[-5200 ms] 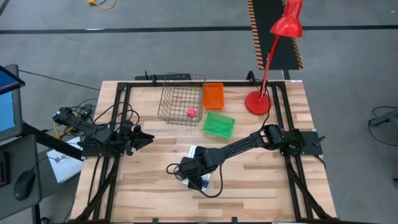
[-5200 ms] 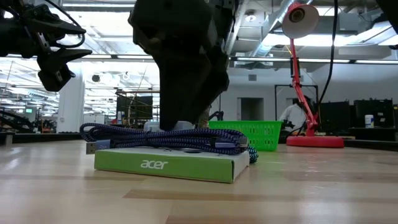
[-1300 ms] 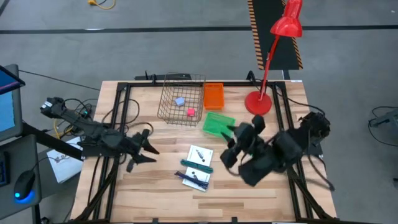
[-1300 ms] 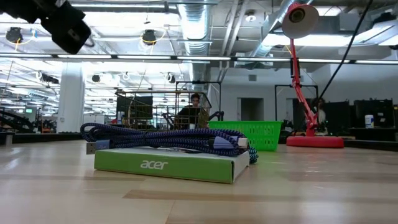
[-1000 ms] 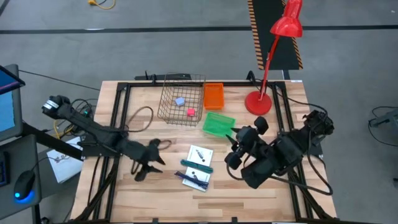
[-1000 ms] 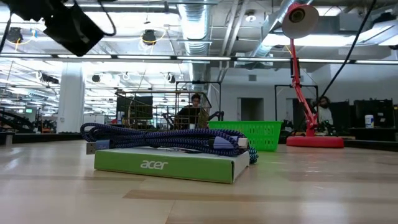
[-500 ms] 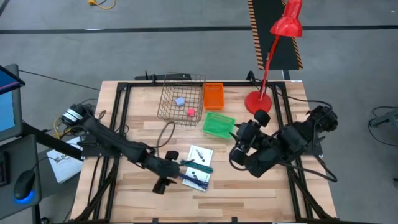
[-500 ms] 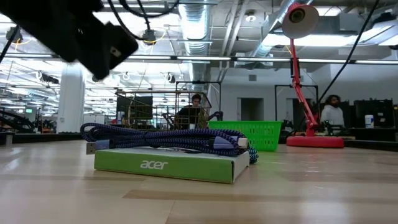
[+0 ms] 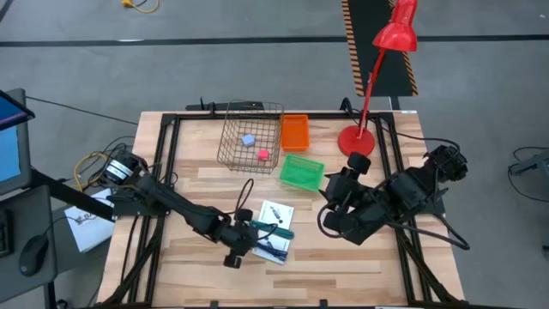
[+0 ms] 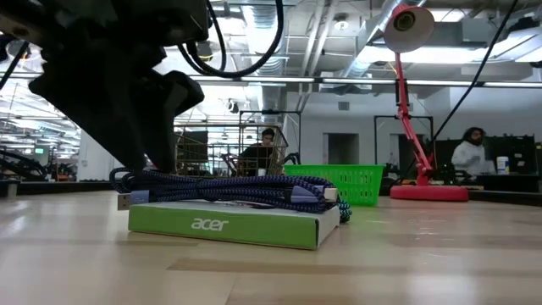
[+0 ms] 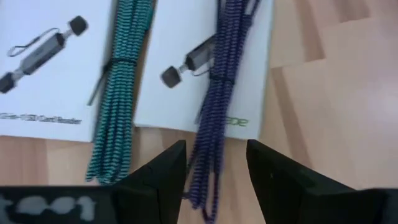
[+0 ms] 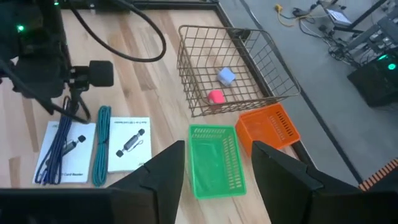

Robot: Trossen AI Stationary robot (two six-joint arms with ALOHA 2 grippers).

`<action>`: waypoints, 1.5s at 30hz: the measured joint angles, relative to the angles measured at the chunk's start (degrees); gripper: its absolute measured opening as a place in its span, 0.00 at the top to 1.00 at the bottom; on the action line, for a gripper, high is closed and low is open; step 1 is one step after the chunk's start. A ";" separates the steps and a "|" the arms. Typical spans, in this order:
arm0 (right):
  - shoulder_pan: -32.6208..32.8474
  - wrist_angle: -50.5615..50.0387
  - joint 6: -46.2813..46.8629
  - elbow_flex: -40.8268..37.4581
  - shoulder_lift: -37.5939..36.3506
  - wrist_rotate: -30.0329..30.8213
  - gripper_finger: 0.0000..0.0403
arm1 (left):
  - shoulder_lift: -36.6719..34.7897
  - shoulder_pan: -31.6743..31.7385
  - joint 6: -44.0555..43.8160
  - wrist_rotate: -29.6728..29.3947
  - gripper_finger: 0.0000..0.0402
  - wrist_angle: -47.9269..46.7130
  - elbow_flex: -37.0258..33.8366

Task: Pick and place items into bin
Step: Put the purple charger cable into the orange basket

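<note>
Your left gripper (image 9: 243, 241) is reaching in from the table's 9 o'clock side toward the middle, hovering low with its fingers (image 11: 163, 171) spread over the near end of a blue cord (image 11: 214, 106). That cord is lying along a flat white box (image 11: 202, 68), and a teal cord (image 11: 117, 93) is lying between it and a second white box (image 11: 53, 62) just beside it. Seen from above, both boxes are sitting at the table's center, slightly toward 6 o'clock. The wire basket (image 9: 250, 137) is standing at 12 o'clock and is holding a pink cube (image 9: 263, 154) and a lilac cube (image 9: 248, 139), lying near each other. An orange bin (image 9: 294, 132) is sitting just beside the basket at its 3 o'clock, and a green bin (image 9: 301, 172) is sitting at its 5 o'clock. Your right gripper (image 9: 336, 193) is waiting at the table's 3 o'clock side, raised above the wood, fingers (image 12: 163, 168) spread and holding nothing.
</note>
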 joint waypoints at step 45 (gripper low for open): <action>2.58 -0.01 1.61 0.04 0.12 -1.45 0.56 | 5.74 2.15 0.97 4.70 0.62 -1.45 0.33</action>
